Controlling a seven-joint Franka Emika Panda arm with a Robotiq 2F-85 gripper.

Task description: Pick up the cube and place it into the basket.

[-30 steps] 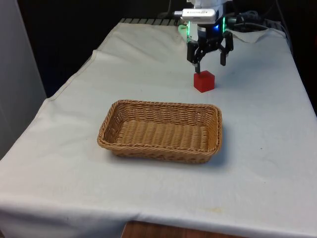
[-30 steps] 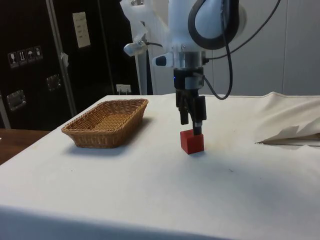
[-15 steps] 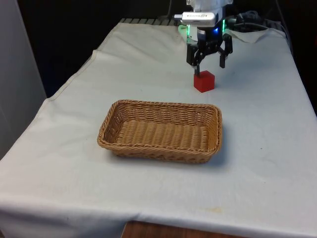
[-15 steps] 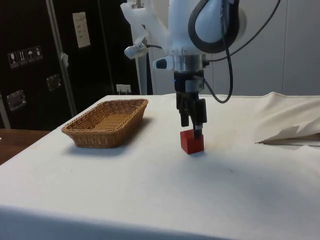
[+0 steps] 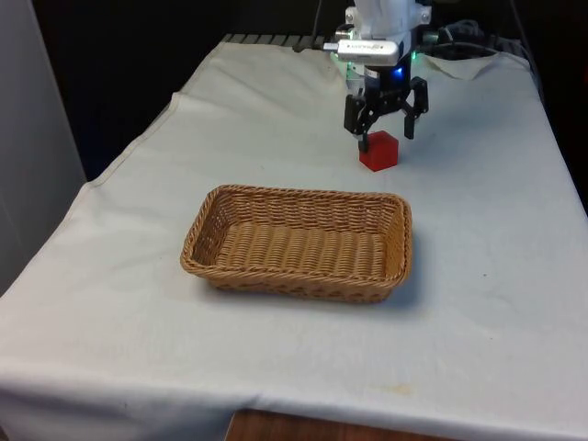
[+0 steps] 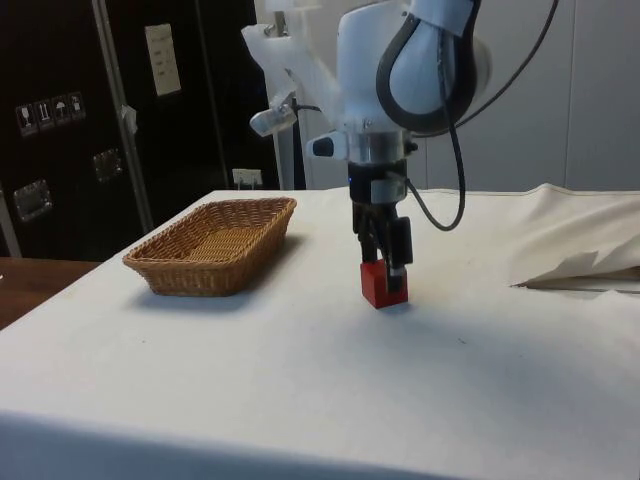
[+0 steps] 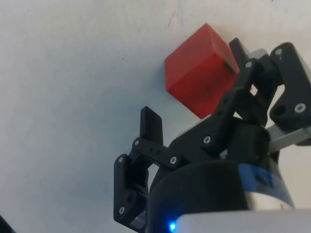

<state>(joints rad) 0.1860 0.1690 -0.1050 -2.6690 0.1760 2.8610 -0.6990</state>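
- While the gripper (image 5: 385, 130) was hanging a bit above the cube (image 5: 378, 152) a second ago, it's now dropped lower, so in the front view the fingertips sit about level with the cube's top.
- Fingers are spread wide apart, nothing between them pinched yet. In the wrist view one finger (image 7: 151, 127) stands off to the side of the cube (image 7: 201, 83) with bare cloth between them, and the other finger's tip (image 7: 237, 47) is right against the cube's far edge, hard to say if it actually touches.
- So the gripper (image 6: 385, 262) isn't centred on the cube (image 6: 381, 285); in the side view one finger overlaps the cube's upper corner.
- Cube itself hasn't budged: same spot on the white tablecloth (image 5: 478, 230), sitting flat, red.
- Basket (image 5: 299, 241) hasn't moved either, well apart from the cube, nearer the front camera and slightly towards the front view's left. In the side view the basket (image 6: 215, 245) sits off on the cabinet side.
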